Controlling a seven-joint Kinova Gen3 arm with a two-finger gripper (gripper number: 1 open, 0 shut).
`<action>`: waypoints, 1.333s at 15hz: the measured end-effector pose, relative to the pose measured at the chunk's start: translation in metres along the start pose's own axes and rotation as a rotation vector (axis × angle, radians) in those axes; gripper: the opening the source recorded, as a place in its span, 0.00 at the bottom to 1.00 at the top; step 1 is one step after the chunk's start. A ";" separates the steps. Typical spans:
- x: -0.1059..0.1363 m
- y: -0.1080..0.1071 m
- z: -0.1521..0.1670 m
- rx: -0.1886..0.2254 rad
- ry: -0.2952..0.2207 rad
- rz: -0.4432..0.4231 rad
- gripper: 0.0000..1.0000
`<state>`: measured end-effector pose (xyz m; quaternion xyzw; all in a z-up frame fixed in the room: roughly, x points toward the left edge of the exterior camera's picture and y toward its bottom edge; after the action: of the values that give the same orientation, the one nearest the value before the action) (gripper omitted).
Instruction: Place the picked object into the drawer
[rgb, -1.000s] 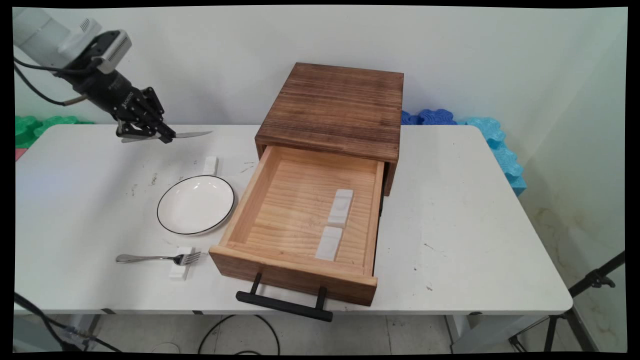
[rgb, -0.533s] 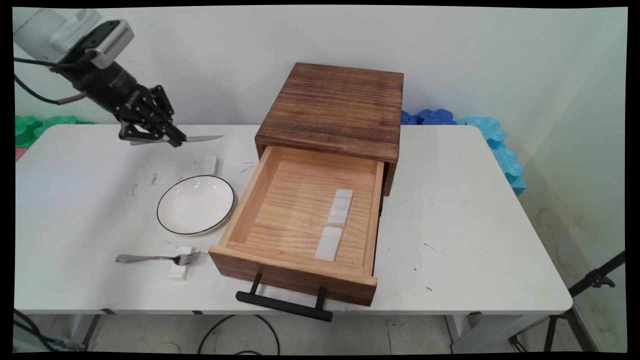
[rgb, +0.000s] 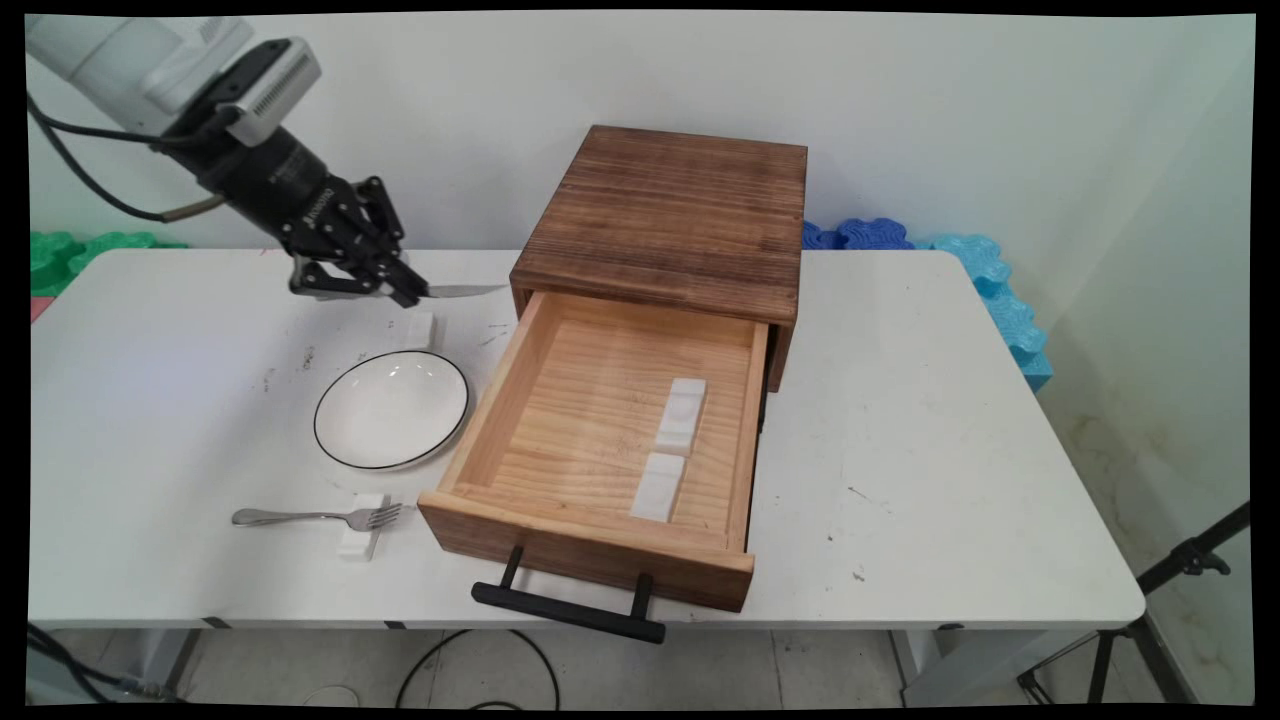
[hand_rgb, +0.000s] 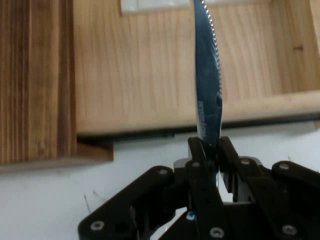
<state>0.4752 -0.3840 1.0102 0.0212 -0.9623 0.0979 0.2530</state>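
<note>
Over the table's far-left area, above the surface, the gripper is clamped on a knife. Fingers closed on the knife near the blade's base, seen clearly in the hand view. Blade is serrated and sticks out roughly level toward the wooden drawer box, tip just beside the box's front-left corner. In the hand view the blade runs out over the open drawer's side wall and floor.

Under the gripper, on the table: a small white block, lying flat, just beyond the far rim of a white plate with a dark edge line. Plate sits left of the drawer, near its left wall, not touching as far as I can tell.

Drawer is pulled out toward the table's near edge; black handle overhangs that edge. Inside, toward the drawer's right side: two white blocks end to end, one behind the other, small gap between them.

Near-left of the drawer's front corner: a fork, tines resting on another white block, handle pointing to the table's left edge.

Behind the table's far edge: green foam pieces at left, blue ones at right. Black tripod leg off the near-right corner.
</note>
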 end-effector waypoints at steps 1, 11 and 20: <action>0.006 0.000 0.004 -0.001 0.005 0.009 0.00; 0.065 -0.002 0.059 0.005 0.032 0.101 0.00; 0.099 -0.014 0.120 0.003 0.020 0.158 0.00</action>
<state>0.3325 -0.4202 0.9591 -0.0555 -0.9582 0.1195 0.2540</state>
